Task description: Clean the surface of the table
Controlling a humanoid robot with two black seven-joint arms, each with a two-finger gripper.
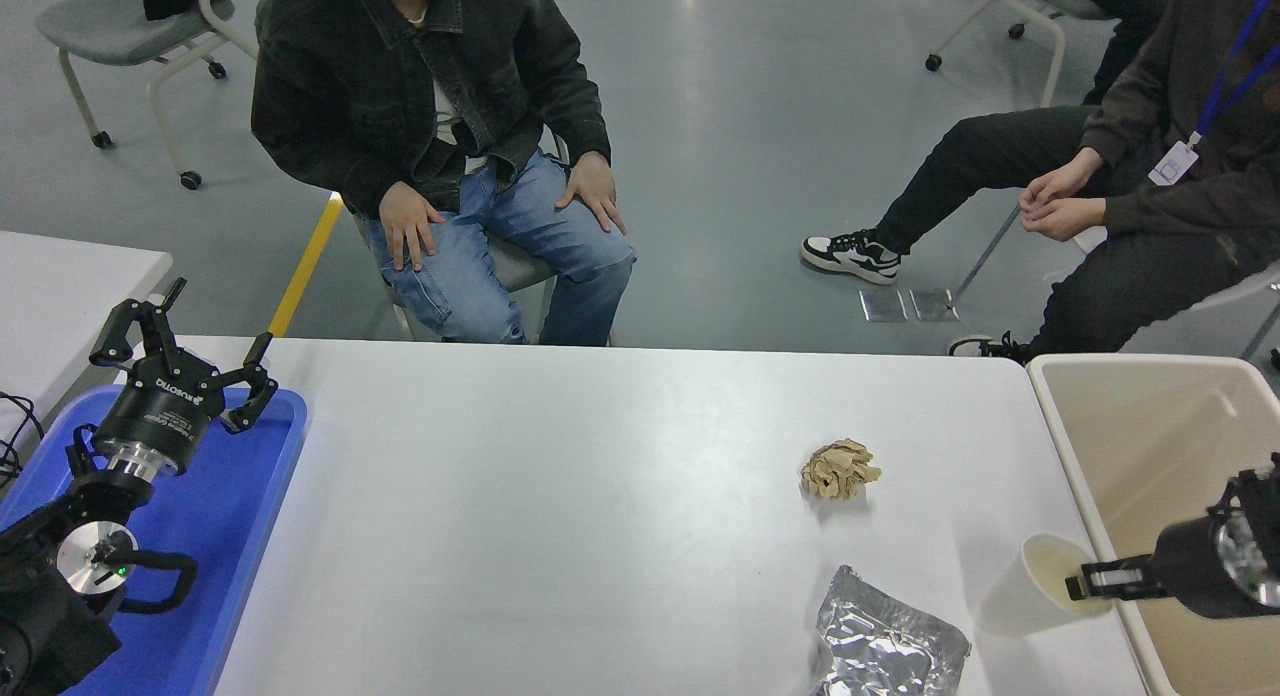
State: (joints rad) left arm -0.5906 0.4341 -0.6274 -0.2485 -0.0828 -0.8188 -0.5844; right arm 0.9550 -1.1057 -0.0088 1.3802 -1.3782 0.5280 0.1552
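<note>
**Right gripper holds a paper cup beside the bin**

The table surface [560, 496], a wide white-grey top with rounded corners, fills the lower middle of the view. At its right edge, the right gripper [1088, 586] reaches in from the right, clamped on the rim of a tilted white paper cup [1045, 584], which leans toward the beige bin [1130, 416] just beside the table. Near the cup, at the front edge, lies a crumpled sheet of silver foil [885, 646]. Further back sits a crumpled ball of brown paper [838, 468], apart from both.

At the lower left, the left gripper [185, 361] hangs above a blue tray [250, 496], its fingers spread wide and grasping nothing.

Beyond the table, one person [430, 126] sits with hands on knees; another person [1150, 176] sits at the far right.
</note>
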